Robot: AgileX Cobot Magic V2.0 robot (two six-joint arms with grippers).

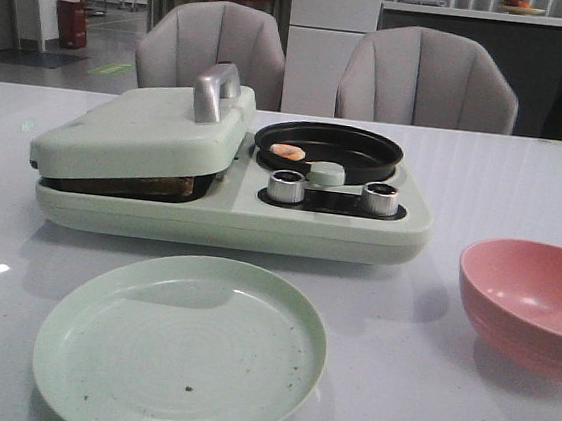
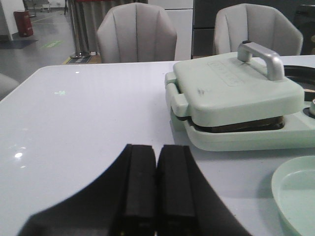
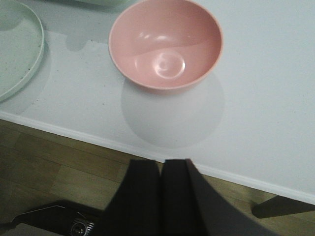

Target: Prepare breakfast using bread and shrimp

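Observation:
The shrimp [image 1: 287,152] lies in the small black pan [image 1: 363,151] on the right half of the pale green breakfast maker [image 1: 231,210]. The lid [image 1: 138,135] with its silver handle [image 1: 216,90] is down over the left half. A thin brown edge of bread [image 1: 128,184] shows in the gap under the lid, and in the left wrist view [image 2: 246,127]. My left gripper [image 2: 157,152] is shut and empty over the table, left of the maker. My right gripper [image 3: 161,164] is shut and empty, off the table's front edge near the pink bowl [image 3: 166,44]. Neither gripper shows in the front view.
An empty pale green plate [image 1: 181,351] lies in front of the maker. The pink bowl [image 1: 533,302] stands empty at the right. Two silver knobs [image 1: 286,186] sit on the maker's front. Two grey chairs [image 1: 213,48] stand behind the table.

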